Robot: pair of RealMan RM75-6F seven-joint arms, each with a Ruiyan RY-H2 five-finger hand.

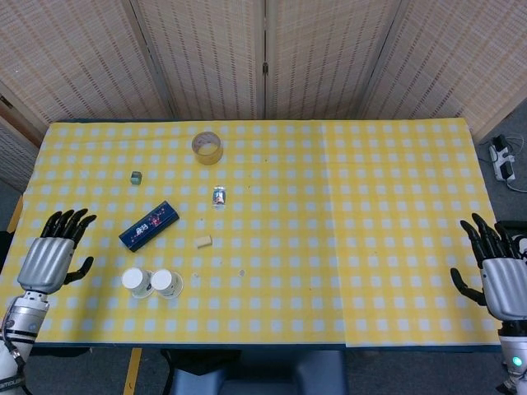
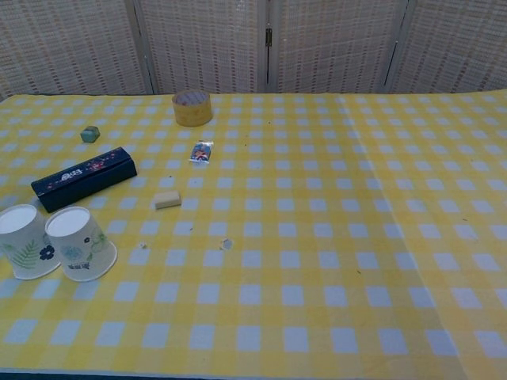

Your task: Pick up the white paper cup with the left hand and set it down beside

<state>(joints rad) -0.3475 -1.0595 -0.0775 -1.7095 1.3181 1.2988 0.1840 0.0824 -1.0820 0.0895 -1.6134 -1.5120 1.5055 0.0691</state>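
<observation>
White paper cup, leftmost, frame-clipped.

I am looking at what seems a staged test area rather than a lived-in room. A table wearing a yellow checked cloth is filling most of the frame, folding woven screens are closing off the top edge, and a power strip is lying on grey floor at the right edge.
</observation>
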